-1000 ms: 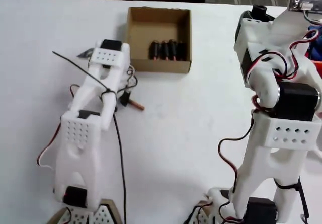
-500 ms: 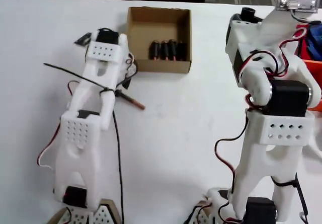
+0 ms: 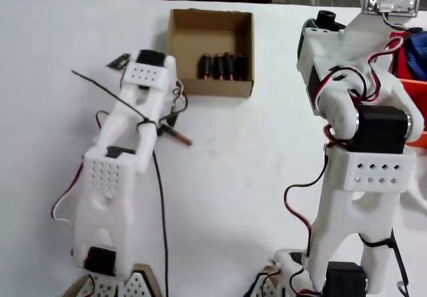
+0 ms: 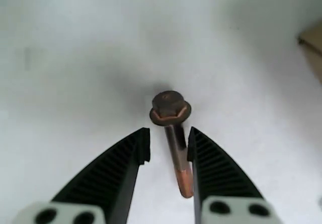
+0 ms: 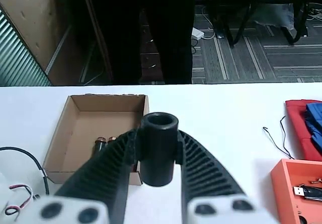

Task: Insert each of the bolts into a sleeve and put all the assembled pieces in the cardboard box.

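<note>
Grasping step: the narrowly open left claw [image 4: 166, 146] straddles the bolt [image 4: 171, 112], which next needs pinching and carrying to the sleeve [image 5: 159, 128] held by the right claw [image 5: 158, 151].

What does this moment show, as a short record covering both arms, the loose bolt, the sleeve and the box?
left arm: jaws open, one on each side of the bolt
bolt: lying on the table, near the box
right arm: jaws shut on the sleeve
sleeve: held between the jaws, open end showing
box: holds a row of assembled pieces
</note>
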### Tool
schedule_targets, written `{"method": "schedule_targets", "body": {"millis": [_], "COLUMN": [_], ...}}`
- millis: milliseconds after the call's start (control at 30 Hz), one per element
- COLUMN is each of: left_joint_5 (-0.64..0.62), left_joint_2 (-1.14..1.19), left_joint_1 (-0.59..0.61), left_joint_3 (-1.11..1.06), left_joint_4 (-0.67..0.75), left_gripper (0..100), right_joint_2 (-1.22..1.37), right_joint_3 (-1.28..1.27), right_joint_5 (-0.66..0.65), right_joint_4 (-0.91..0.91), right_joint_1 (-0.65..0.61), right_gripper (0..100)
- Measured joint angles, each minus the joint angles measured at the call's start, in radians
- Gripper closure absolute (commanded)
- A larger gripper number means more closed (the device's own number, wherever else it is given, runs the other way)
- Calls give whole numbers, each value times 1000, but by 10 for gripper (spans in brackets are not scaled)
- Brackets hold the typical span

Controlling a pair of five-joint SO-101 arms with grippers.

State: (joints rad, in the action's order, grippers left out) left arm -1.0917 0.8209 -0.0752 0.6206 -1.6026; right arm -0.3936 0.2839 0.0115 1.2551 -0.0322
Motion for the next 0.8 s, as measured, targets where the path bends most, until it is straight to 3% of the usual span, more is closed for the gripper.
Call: {"method": "schedule_targets", "body": {"millis": [167,433,500,567,800], "left_joint_5": [0,0,0,0,87], "left_joint_2": [-11,-12,-12,-12,-3], "left_joint_1": [0,0,0,0,-3], "left_joint_3": [-106,-133,-133,-133,-120], "left_joint_4": [127,141,141,144,166], "left_gripper": [849,850,881,979,975], "right_joint_2": [0,0,0,0,0], "right_joint_3": [0,0,0,0,0], "right_joint_5": [0,0,0,0,-23], "right_joint_4": [0,0,0,0,0], "right_joint_1": [0,0,0,0,0], "right_gripper": [978,978,978,978,978]}}
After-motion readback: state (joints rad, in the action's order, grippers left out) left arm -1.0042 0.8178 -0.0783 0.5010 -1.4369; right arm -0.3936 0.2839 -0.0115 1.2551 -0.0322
